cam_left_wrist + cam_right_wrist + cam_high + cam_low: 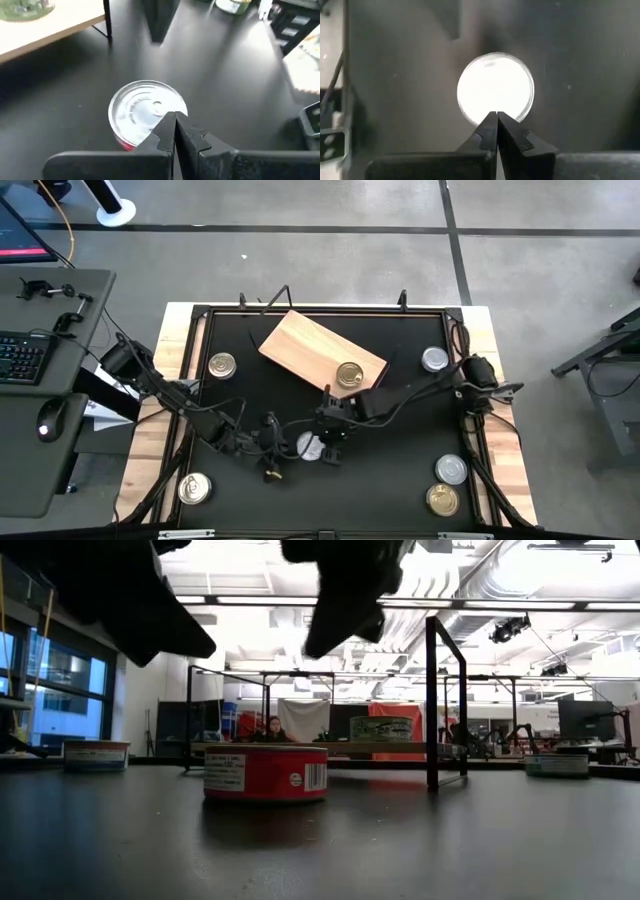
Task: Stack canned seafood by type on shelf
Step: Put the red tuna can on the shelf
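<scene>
Both grippers hang over the same silver-lid tin [309, 445] near the middle of the table, and that's the worry: if both go down they'll bump, or one will shove the tin away. The right gripper [496, 116] has its fingers pressed together, holding nothing, right above the lid. The left gripper [174, 118] is pinched closed too, empty, at the tin's edge. One gold-lid tin [349, 374] already sits on the shelf [300, 343], just beyond; the other tins are scattered around the table's edges.
</scene>
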`<control>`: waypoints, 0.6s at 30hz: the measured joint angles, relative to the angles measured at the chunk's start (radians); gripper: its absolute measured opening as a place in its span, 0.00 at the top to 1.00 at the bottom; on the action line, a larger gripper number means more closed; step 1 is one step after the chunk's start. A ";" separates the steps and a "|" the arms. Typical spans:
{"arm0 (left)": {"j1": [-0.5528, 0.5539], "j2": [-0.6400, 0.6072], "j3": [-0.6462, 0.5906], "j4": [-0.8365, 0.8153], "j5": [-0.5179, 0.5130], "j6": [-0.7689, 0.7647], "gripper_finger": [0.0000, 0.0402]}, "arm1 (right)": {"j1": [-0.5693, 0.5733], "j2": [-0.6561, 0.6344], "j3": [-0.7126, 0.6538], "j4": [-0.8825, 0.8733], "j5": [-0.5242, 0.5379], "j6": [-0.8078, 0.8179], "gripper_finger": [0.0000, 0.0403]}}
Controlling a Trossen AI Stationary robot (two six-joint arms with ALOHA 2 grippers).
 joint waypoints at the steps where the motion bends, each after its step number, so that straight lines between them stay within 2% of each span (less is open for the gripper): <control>1: 0.008 0.016 0.001 0.002 0.000 0.028 1.00 | 0.000 -0.005 0.000 -0.029 -0.013 -0.003 1.00; 5: 0.044 0.102 -0.001 0.015 0.008 0.146 1.00 | 0.010 -0.005 -0.070 -0.035 -0.081 0.014 1.00; 8: 0.061 0.165 0.000 0.034 0.051 0.172 1.00 | 0.014 -0.003 -0.176 0.077 -0.091 0.075 1.00; 12: 0.068 0.197 0.003 0.063 0.063 0.121 1.00 | 0.015 -0.003 -0.295 0.220 -0.090 0.154 1.00; 18: 0.059 0.203 0.003 0.054 0.027 0.095 1.00 | 0.008 -0.003 -0.393 0.407 -0.056 0.278 1.00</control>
